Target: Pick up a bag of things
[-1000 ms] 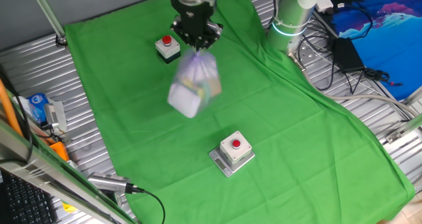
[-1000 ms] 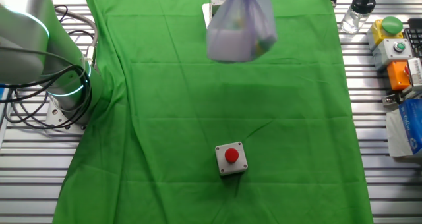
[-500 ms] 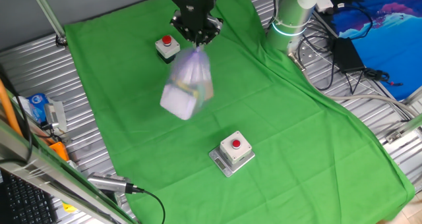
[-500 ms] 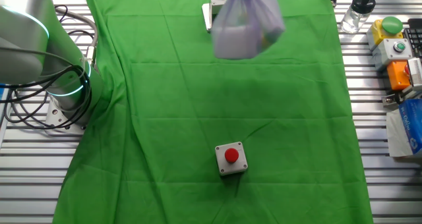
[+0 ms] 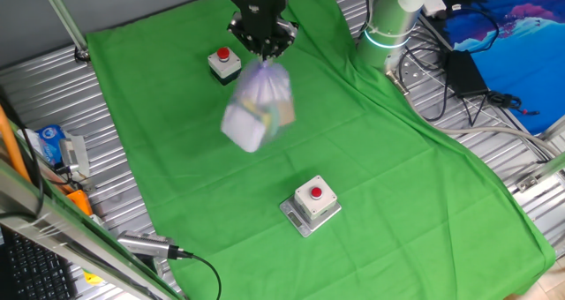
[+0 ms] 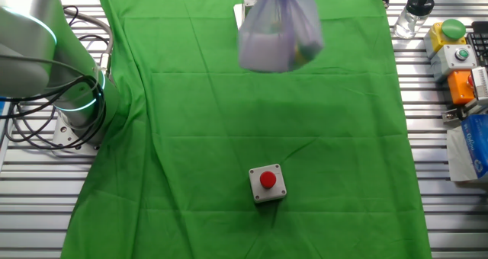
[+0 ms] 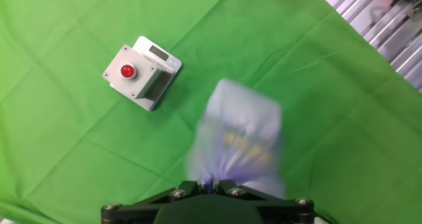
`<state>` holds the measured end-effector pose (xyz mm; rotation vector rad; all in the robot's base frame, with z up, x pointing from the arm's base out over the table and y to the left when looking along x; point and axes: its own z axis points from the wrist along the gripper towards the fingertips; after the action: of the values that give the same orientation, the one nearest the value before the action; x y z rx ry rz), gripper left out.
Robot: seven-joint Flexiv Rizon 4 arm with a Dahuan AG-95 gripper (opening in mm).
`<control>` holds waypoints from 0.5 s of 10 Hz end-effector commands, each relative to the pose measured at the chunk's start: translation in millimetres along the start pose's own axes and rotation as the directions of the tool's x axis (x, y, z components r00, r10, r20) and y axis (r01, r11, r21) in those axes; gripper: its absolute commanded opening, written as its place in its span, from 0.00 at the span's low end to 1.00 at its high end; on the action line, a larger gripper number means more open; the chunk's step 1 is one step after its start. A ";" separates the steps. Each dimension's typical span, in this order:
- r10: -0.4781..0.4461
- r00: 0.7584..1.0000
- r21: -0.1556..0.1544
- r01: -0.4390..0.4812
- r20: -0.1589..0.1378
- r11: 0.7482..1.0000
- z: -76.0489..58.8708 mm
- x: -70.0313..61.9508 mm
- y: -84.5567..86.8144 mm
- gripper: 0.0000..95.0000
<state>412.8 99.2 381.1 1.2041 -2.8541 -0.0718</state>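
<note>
The bag of things [image 5: 256, 110] is a clear plastic bag with a white block, yellow-green and purple bits inside. It hangs in the air above the green cloth, blurred from swinging. My gripper [image 5: 261, 51] is shut on its knotted top and holds it up. In the other fixed view the bag [image 6: 277, 36] hangs near the top edge, with the gripper out of view. In the hand view the bag [image 7: 239, 141] dangles just beyond my gripper [image 7: 212, 182], whose jaws pinch its neck.
A grey red-button box [image 5: 311, 202] sits on a small scale near the front, another [image 5: 224, 63] at the back beside the gripper. One box [image 7: 141, 71] shows in the hand view. Bottles and switch boxes [image 6: 456, 53] line the metal table's side.
The bag swings under the gripper: it swung one way half a second ago and has swung back now. The gripper has risen slightly and stays shut on the bag.
</note>
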 end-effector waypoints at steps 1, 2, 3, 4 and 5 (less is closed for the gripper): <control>-0.003 1.000 -0.002 0.003 -0.003 1.000 -0.9 0.0 -0.1 0.00; -0.005 1.000 -0.002 0.005 -0.003 1.000 -1.0 0.4 0.0 0.00; -0.006 1.000 -0.004 0.006 -0.002 1.000 -1.5 1.3 0.1 0.00; -0.007 1.000 -0.004 0.007 -0.001 1.000 -1.7 1.4 0.1 0.00; -0.007 1.000 -0.005 0.007 -0.001 1.000 -1.8 1.2 0.0 0.00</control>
<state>412.4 98.4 383.2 1.2105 -2.8471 -0.0794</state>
